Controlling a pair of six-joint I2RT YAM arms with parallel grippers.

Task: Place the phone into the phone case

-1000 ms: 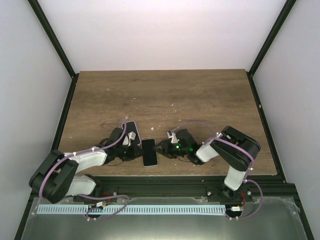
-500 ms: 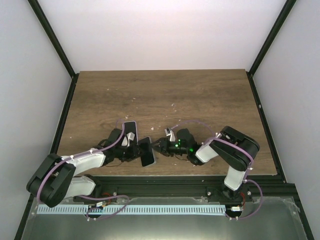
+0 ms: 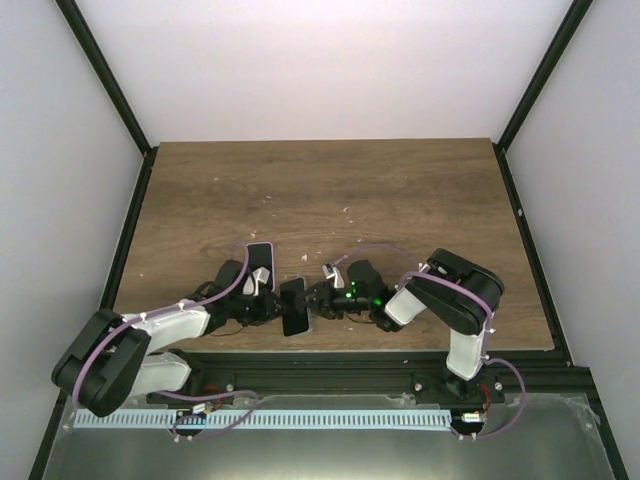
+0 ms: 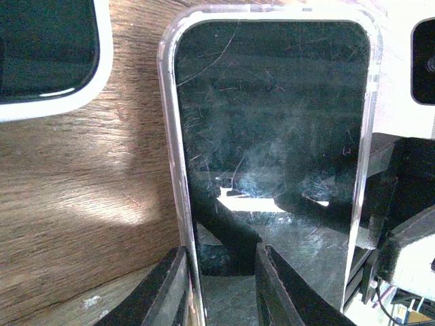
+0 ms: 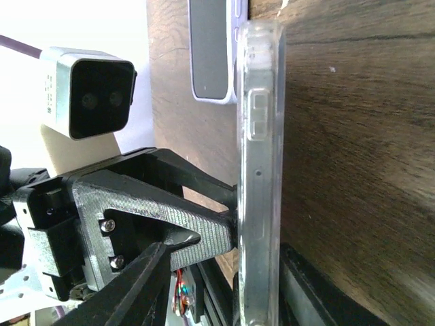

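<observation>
Fingertips of the left gripper [image 3: 274, 303] and the right gripper [image 3: 317, 298] stand at the phone case [image 3: 293, 306] from its two sides in the top view. This is near the front edge of the brown wooden table [image 3: 400, 200], which has small pale flecks and sits between white walls [image 3: 320, 70] and black frame posts [image 3: 107, 80]. The case looks dark there, and its long axis runs front to back, a little slanted. The phone [image 3: 259, 256] lies on the wood just beyond the left gripper, outside the case, screen up, with its long axis nearly the same way. In the left wrist view the two fingers [image 4: 170, 288] stand apart, not clenched, and the clear rim of the case passes between them. Its scratched dark panel faces the camera. In the right wrist view the case is seen edge-on, side buttons [image 5: 259, 115] toward the camera, and the left fingertips touch its face. Both right fingers show, one on each side of the case, with the case between them.
</observation>
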